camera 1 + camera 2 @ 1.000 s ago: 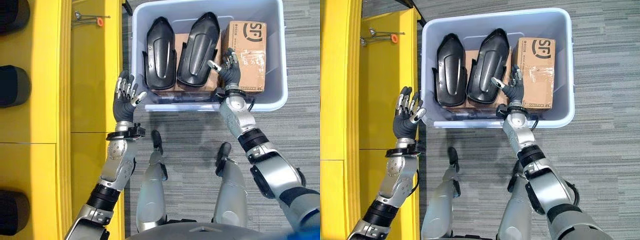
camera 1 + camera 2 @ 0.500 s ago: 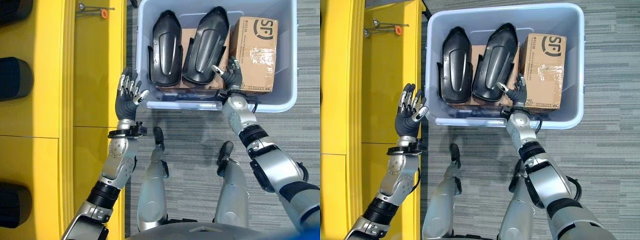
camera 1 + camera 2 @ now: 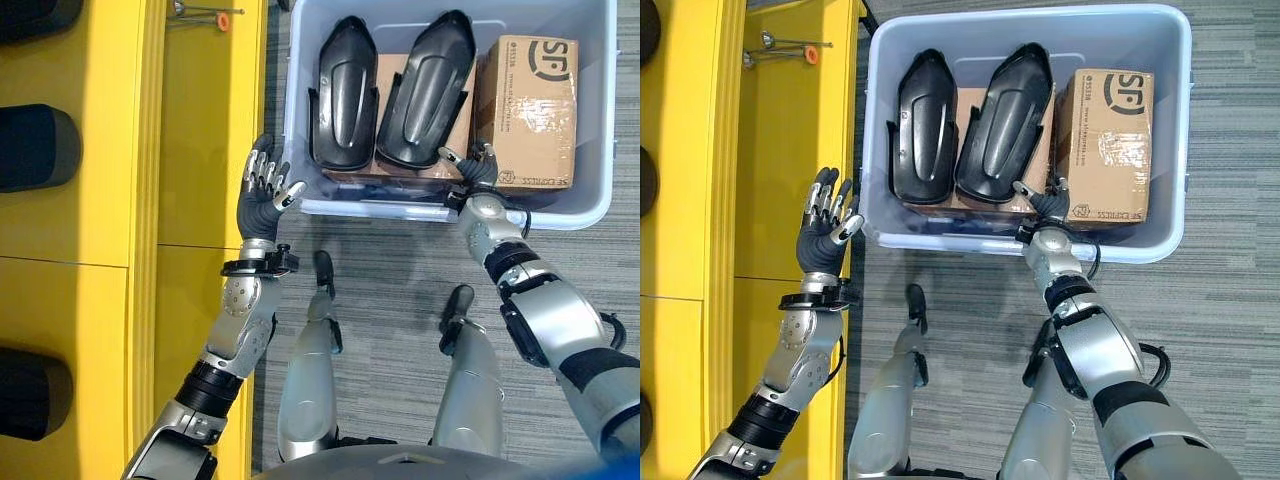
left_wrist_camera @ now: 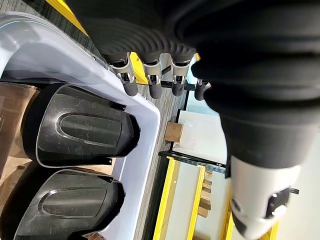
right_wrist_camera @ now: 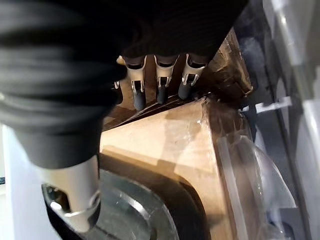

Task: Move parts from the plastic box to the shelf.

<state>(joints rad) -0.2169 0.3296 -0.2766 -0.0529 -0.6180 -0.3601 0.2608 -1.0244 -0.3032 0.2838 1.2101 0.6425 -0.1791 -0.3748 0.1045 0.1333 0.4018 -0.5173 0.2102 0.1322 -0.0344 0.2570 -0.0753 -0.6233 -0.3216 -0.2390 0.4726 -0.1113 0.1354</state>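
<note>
Parts sit in the pale plastic box (image 3: pixel 1176 150) on the grey carpeted floor (image 3: pixel 1240 330): two black moulded shells side by side, the left shell (image 3: pixel 924 128) and the right shell (image 3: pixel 1001 122), both resting on a brown cardboard box (image 3: pixel 966 102) whose far edge peeks out between them. To their right stands a taped cardboard carton (image 3: pixel 1108 145), its near edge close to the box's near wall. What lies beneath the shells and the carton is hidden.

The right hand (image 3: pixel 1050 203) reaches over the near wall of the box, low between the right shell and the carton. In its wrist view the fingers (image 5: pixel 160 85) run out fairly straight over cardboard, the thumb apart above the rim of a dark shell, and they appear to hold nothing, though whether the tips touch the carton is hard to make out.

The left hand (image 3: pixel 263 192) is raised just outside the box's left wall, fingers (image 3: pixel 262 168) spread and relaxed, holding nothing. Its wrist view looks across the box rim at both shells.

The yellow shelf (image 3: pixel 190 150) runs along the left side, cut off by the frame edge. On its far end lies a thin metal tool with an orange tip (image 3: pixel 200 15). Dark rounded objects (image 3: pixel 40 147) rest on its left section, each partly cut off, so what they are cannot be told.
</note>
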